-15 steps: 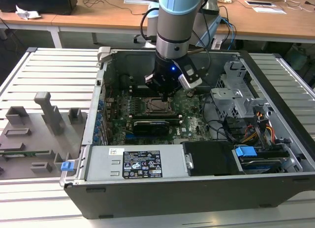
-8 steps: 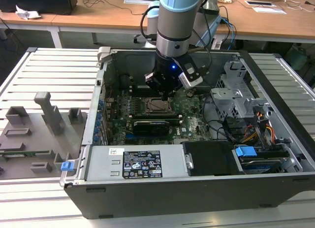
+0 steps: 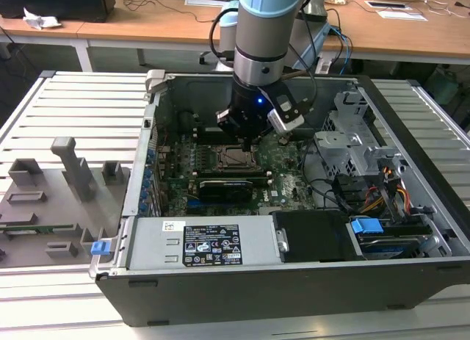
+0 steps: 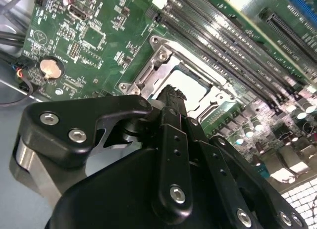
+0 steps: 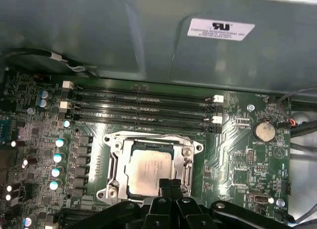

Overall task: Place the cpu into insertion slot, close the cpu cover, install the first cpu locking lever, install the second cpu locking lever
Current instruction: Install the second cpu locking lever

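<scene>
Hovering w/ claw pinched shut, empty, right above cpu, which sits in insertion slot; cpu cover closed around it.

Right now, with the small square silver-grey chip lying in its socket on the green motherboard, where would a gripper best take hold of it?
By two opposite edges, coming straight down from above. The small square silver-grey chip lies flat inside the silver metal frame of the socket, so only its top face and thin edges are free, and side access looks blocked by the frame. The gripper sits over one edge of the chip.
</scene>
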`<state>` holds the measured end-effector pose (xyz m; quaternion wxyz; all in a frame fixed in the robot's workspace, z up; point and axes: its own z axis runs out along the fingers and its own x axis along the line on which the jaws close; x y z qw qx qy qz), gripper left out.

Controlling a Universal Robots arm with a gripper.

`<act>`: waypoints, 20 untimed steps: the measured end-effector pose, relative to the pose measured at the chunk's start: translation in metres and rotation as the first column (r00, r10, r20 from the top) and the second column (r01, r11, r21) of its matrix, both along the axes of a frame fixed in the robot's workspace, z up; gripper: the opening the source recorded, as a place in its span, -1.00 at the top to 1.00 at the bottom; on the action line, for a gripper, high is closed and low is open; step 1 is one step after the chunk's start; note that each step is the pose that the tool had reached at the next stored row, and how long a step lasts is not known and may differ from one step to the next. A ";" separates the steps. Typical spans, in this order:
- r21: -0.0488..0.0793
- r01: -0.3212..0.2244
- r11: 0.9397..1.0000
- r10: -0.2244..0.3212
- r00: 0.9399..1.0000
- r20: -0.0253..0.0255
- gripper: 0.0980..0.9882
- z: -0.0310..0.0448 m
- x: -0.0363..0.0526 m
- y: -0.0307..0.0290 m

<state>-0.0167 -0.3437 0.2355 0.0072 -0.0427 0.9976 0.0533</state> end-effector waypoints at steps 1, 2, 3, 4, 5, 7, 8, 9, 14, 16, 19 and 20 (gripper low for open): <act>0.000 0.000 1.000 0.000 1.000 0.000 0.98 0.0000 0.0000 -0.0014; 0.000 0.000 1.000 0.000 1.000 0.000 0.98 0.0000 0.0000 -0.0033; 0.000 0.000 1.000 0.000 1.000 0.000 0.98 -0.0001 0.0000 -0.0047; 0.000 0.000 1.000 0.000 1.000 0.000 0.98 -0.0002 0.0000 -0.0062; 0.000 0.000 1.000 0.000 1.000 -0.001 0.98 -0.0003 0.0000 -0.0075; 0.001 0.000 1.000 0.000 1.000 -0.004 0.98 -0.0005 0.0000 -0.0102; 0.001 0.000 1.000 0.000 1.000 -0.004 0.98 -0.0008 0.0000 -0.0123; 0.001 0.000 1.000 0.000 1.000 -0.004 0.98 -0.0010 0.0000 -0.0138; 0.007 0.000 1.000 0.000 1.000 -0.004 0.98 -0.0021 -0.0006 -0.0200; 0.008 0.000 1.000 0.000 1.000 -0.004 0.98 -0.0024 -0.0017 -0.0217; 0.009 0.000 1.000 0.000 1.000 -0.004 0.98 -0.0026 -0.0026 -0.0277; 0.009 0.000 1.000 0.000 1.000 -0.004 0.98 -0.0026 -0.0030 -0.0293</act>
